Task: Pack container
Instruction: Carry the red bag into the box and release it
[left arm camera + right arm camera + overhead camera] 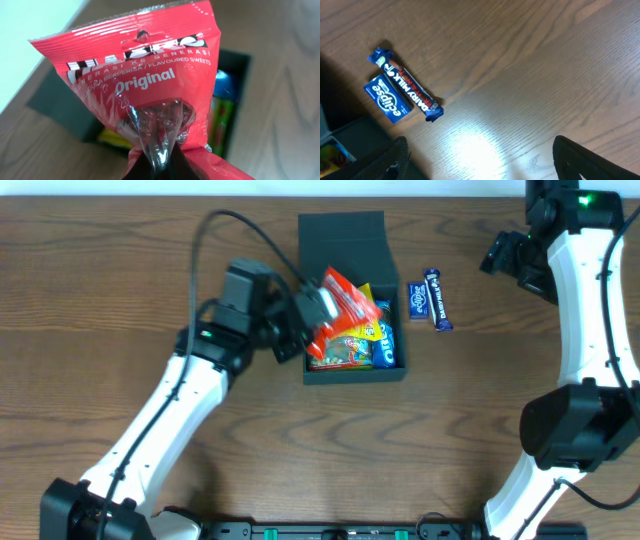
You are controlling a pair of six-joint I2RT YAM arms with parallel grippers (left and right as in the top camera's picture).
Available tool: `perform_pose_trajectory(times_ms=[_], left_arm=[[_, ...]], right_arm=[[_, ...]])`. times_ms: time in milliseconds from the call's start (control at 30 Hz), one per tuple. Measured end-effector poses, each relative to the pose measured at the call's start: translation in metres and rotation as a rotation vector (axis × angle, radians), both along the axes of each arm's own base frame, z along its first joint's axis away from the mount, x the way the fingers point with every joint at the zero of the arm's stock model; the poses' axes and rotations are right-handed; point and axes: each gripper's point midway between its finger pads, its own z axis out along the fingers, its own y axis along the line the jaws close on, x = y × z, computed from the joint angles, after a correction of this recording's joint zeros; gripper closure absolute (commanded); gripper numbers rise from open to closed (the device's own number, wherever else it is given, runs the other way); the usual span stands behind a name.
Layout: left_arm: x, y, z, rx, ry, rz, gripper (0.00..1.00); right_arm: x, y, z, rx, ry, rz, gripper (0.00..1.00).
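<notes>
While the left gripper (303,310) clamps the red sweets packet (348,302) by the middle of its front, tilted over a full container (355,373), risk: released here, it rides above the rim and blocks the flap lid (342,228). Container sits just at the gripper's 3 o'clock. Right gripper (481,147), fingers spread, empty, hangs at the container's 2 o'clock.

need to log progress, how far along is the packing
Done: several packets lie in the open container, a blue packet among them. In hand: the left gripper holds a red packet over the container. Left: the Dairy Milk bar and Eclipse pack lie on the table beside it, the right gripper is open and empty, and the lid is not yet closed.
</notes>
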Motion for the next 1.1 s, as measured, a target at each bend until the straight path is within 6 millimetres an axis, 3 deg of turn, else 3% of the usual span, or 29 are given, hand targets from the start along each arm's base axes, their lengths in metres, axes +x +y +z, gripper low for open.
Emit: perform_pose_trajectory(times_ms=[133, 367, 667, 933, 1100], left_arm=[[-0.015, -0.015, -0.016, 0.077, -0.001, -0.075, 0.94], [-0.01, -0.018, -0.07, 0.23, -0.019, -0.212, 0.94], [0.008, -0.03, -0.085, 0.26, -0.145, -0.316, 0.94], [0.006, -0.034, -0.114, 0.264, -0.093, -0.356, 0.94], [0.007, -0.036, -0.122, 0.262, -0.077, -0.363, 0.94]], right_arm=[[0.0, 0.0, 0.0, -0.001, 0.0, 0.003, 0.08], [0.0, 0.0, 0.0, -0.001, 0.001, 0.003, 0.08], [0.0, 0.0, 0.0, -0.001, 0.0, 0.003, 0.07], [0.0, 0.0, 0.0, -0.001, 0.001, 0.003, 0.07], [0.0, 0.0, 0.0, -0.001, 0.0, 0.003, 0.07]])
